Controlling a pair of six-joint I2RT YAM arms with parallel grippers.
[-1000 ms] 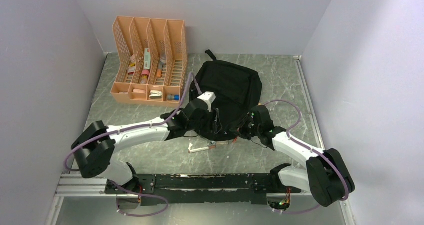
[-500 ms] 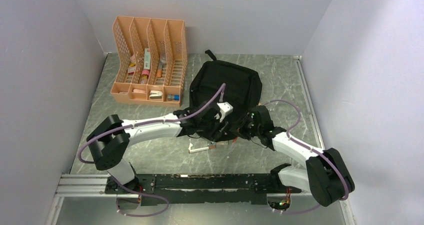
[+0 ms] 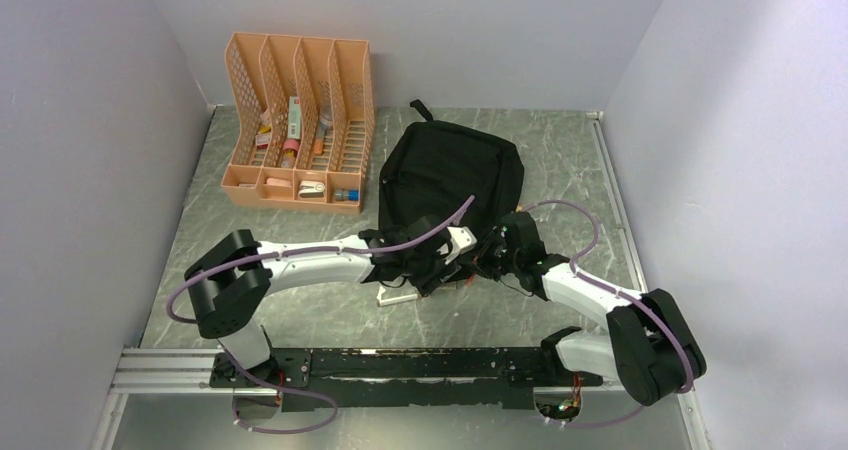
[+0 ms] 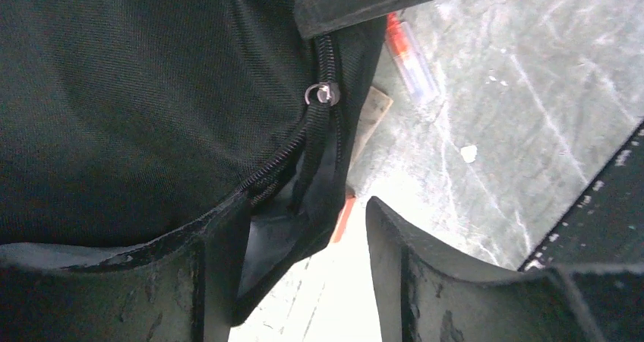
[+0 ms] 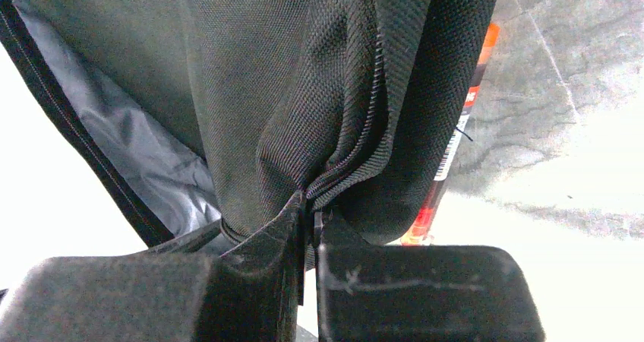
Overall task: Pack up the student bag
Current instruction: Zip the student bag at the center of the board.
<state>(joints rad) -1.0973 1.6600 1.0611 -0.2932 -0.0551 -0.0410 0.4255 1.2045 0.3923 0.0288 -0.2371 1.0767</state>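
The student bag (image 3: 450,170), a black fabric backpack, lies at the table's middle. My right gripper (image 5: 313,219) is shut on a fold of the bag's fabric (image 5: 304,83) beside its zipper, at the near edge (image 3: 483,262). My left gripper (image 4: 300,220) is open at the same edge (image 3: 428,270). A loose flap of the bag's mouth (image 4: 304,205) hangs between its fingers, close to the left finger (image 4: 190,281). A metal zipper pull (image 4: 325,93) shows just above. An orange pen (image 4: 410,61) lies on the table beside the bag, also seen under the fabric (image 5: 456,137).
A thin white stick (image 3: 395,295) lies flat under the left gripper, in front of the bag. An orange file organiser (image 3: 300,120) with small items stands at the back left. Grey walls close in the left, back and right sides.
My left arm has swung right and down from above the bag's near half to its near edge, over the white stick. The right gripper has kept its hold in place.
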